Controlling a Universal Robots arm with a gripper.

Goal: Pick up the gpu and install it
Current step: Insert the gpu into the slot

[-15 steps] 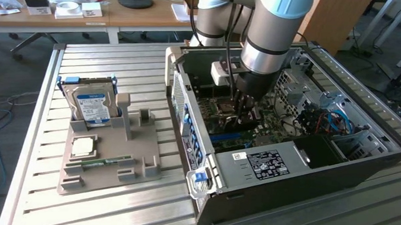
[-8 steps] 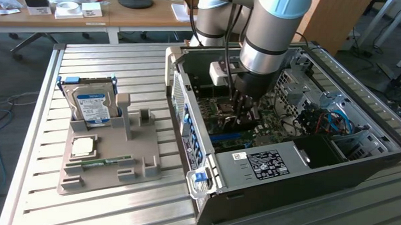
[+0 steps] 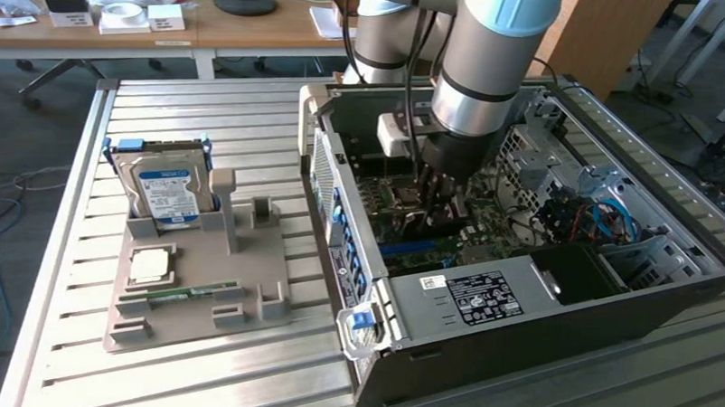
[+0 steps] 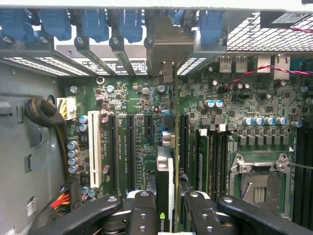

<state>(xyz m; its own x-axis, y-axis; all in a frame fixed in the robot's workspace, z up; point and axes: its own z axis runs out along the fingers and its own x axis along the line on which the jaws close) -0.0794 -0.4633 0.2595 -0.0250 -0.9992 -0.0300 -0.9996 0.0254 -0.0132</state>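
Note:
My gripper (image 3: pixel 441 204) is lowered into the open computer case (image 3: pixel 649 295), over the motherboard. In the wrist view the gripper (image 4: pixel 168 215) is shut on the gpu (image 4: pixel 165 181), seen edge-on: a black cooler and green board between the two black fingers (image 4: pixel 142 215). The card stands upright just above the motherboard (image 4: pixel 127 103), in line with a long black expansion slot. Its silver end bracket (image 4: pixel 169 46) reaches the row of rear slot covers. In the exterior view the gpu (image 3: pixel 429 228) shows as a dark block under the fingers.
A grey parts holder (image 3: pixel 196 320) lies at the exterior view's left on the slatted metal table. It carries an upright hard drive with a blue label (image 3: pixel 164 192) and a thin green memory stick (image 3: pixel 181 295). Blue latches (image 4: pixel 93 22), cables (image 4: pixel 41 112) and the CPU socket (image 4: pixel 259 183) surround the slots.

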